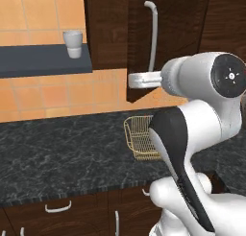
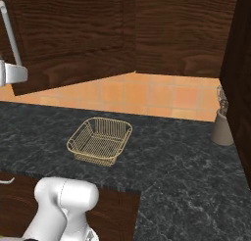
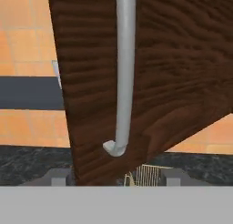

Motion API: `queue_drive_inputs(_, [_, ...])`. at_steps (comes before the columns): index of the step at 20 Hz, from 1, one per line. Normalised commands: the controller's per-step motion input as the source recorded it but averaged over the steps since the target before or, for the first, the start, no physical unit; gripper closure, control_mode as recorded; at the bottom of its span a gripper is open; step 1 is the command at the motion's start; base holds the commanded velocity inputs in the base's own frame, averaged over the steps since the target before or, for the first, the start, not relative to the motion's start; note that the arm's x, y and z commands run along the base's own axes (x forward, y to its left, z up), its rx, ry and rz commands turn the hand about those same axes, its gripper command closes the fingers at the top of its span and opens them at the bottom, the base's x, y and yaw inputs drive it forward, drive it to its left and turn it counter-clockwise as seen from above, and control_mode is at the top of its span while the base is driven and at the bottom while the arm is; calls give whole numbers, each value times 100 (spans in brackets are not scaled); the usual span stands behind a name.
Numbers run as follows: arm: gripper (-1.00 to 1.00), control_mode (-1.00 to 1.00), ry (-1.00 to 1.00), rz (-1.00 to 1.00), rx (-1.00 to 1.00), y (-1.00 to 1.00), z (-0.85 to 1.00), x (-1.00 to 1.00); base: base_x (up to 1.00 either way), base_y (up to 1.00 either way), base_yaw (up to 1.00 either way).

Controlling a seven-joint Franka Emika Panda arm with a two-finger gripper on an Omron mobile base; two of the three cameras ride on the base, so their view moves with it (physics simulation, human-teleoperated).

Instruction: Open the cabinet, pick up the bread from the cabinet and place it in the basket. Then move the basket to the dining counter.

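The dark wood cabinet door [image 1: 168,38] [image 2: 73,34] [image 3: 177,59] stands swung partly out from the wall. Its long silver bar handle [image 1: 153,33] [image 2: 10,34] [image 3: 125,59] runs down the door. My gripper [image 1: 130,79] [image 3: 117,177] sits at the handle's lower end, open, with its fingertips [image 3: 59,177] wide apart on either side of the bar. The tan wire basket [image 1: 139,136] [image 2: 100,139] [image 3: 145,175] rests empty on the black counter below the door. The bread is hidden. The dining counter is out of view.
A white cup [image 1: 73,43] stands on a dark wall shelf [image 1: 43,60] to the left. The black marbled countertop [image 1: 57,153] [image 2: 186,166] spreads around the basket. A grey utensil holder [image 2: 223,127] stands beside a tall dark panel [image 2: 242,88]. Drawers [image 1: 57,208] lie below.
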Motion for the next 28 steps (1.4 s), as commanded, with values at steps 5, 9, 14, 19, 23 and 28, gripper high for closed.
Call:
queue_drive_inputs(5, [-100, -100, 2, 9, -38, 97, -8, -23, 0, 0, 0])
queue_drive_inputs(9, [-100, -100, 2, 1, -37, 100, -3, 0, 0, 0, 0])
queue_drive_inputs(14, [-100, -100, 6, 5, -26, 61, 0, 32, 0, 0, 0])
queue_drive_inputs(19, [-100, -100, 11, 3, -8, -1, 0, 59, 0, 0, 0])
queue_drive_inputs(23, [-100, -100, 5, 1, -6, -14, -17, 74, 0, 0, 0])
queue_drive_inputs(28, [-100, -100, 0, 3, -19, -3, -64, 90, 0, 0, 0])
